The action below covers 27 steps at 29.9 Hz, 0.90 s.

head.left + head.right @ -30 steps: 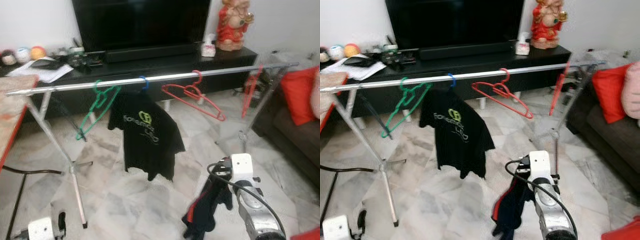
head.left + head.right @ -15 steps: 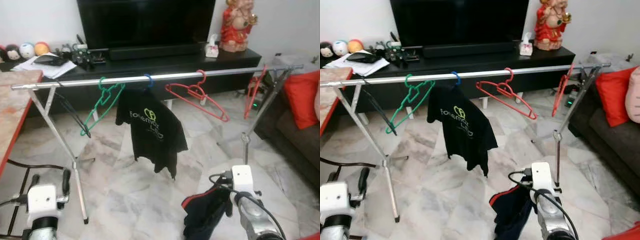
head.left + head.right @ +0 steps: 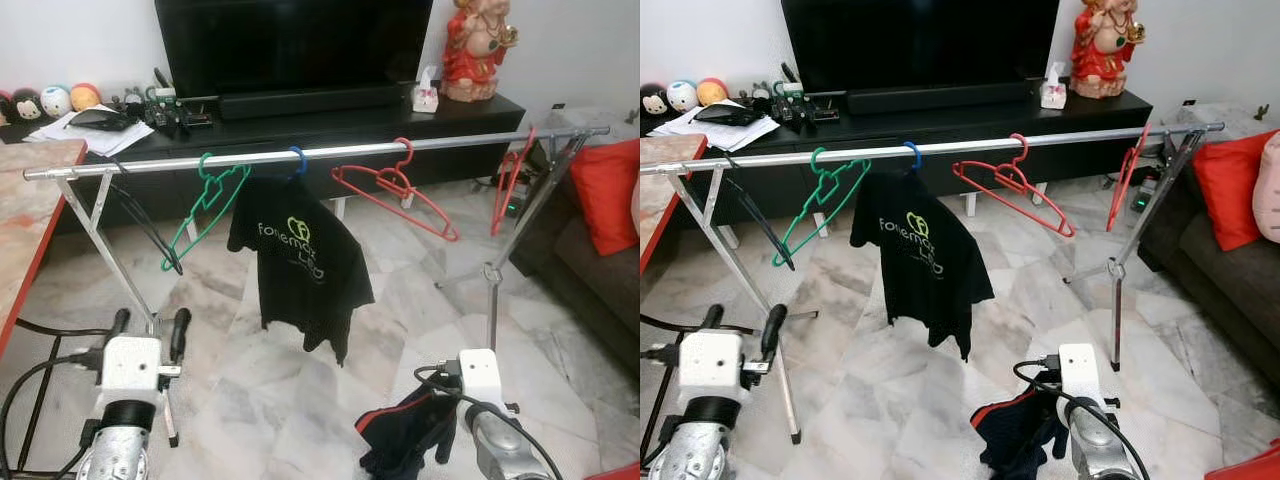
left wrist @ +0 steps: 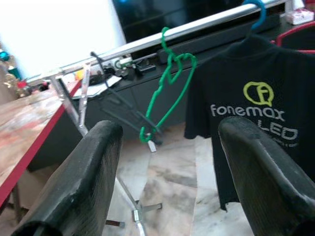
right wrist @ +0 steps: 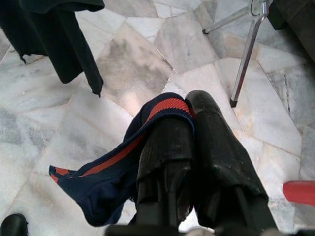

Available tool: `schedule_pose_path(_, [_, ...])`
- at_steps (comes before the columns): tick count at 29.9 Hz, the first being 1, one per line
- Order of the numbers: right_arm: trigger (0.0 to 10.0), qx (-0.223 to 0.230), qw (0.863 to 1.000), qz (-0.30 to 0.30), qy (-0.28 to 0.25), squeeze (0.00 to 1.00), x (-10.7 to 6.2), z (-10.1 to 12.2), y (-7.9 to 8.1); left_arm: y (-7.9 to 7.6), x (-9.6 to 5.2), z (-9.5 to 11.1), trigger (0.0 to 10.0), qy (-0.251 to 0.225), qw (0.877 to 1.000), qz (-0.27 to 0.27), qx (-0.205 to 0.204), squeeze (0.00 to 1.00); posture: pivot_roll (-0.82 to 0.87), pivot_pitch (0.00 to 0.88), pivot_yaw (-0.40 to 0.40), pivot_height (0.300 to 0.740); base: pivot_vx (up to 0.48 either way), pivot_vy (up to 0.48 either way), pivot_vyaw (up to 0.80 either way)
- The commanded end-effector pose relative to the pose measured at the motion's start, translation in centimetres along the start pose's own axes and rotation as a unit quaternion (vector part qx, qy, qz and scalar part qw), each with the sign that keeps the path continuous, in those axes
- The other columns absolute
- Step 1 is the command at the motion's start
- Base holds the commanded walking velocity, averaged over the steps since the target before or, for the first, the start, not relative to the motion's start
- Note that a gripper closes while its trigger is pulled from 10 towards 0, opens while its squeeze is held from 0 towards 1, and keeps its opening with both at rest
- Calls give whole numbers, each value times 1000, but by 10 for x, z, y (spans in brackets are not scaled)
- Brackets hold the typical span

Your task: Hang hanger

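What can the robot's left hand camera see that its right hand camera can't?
The left wrist view looks past the open left gripper at the rail, the green hanger and the logo on the black T-shirt. The right wrist view looks down at the right gripper shut on a navy garment with red trim, over the marble floor and a rack leg. Both catch the black T-shirt.

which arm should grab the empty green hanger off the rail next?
Left, probably. The left gripper is open and empty, low on the green hanger's side, which its wrist view faces. The right gripper is shut on a navy garment with red trim, farther from it.
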State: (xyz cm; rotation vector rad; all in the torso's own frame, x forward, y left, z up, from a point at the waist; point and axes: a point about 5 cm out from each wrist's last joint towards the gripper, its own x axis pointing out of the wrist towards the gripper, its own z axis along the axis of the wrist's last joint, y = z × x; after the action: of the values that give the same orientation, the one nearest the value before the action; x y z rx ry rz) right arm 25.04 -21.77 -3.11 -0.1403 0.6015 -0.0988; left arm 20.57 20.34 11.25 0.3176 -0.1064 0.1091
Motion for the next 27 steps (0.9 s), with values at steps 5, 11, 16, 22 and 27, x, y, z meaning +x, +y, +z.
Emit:
schedule_pose_path(5, [10000, 4, 1000, -6, -15, 0, 2, 7, -3, -4, 5, 14, 10000, -11, 1000, -13, 9, 0, -25, 0, -25, 740, 0, 0, 0])
schedule_pose_path(11, [10000, 8, 1000, -5, -22, 0, 3, 10, -2, -18, 30, 67, 10000, -101, 994, -29, -19, 0, -25, 0, -29, 740, 0, 0, 0])
schedule_pose_path(16, [10000, 8, 1000, -5, -16, 0, 2, 6, -1, -25, 33, 76, 10000, -114, 992, -32, -39, 0, -29, 0, -24, 740, 0, 0, 0])
schedule_pose_path(22, [10000, 10, 1000, -4, -7, 0, 0, 0, -1, -35, 32, 83, 10000, -105, 991, -55, -62, 0, -27, 0, -17, 740, 0, 0, 0])
schedule_pose_path(27, [10000, 12, 1000, -4, 1, 0, -1, -4, -2, -64, 28, 89, 10000, -105, 980, -154, -66, 0, -22, 0, -13, 740, 0, 0, 0])
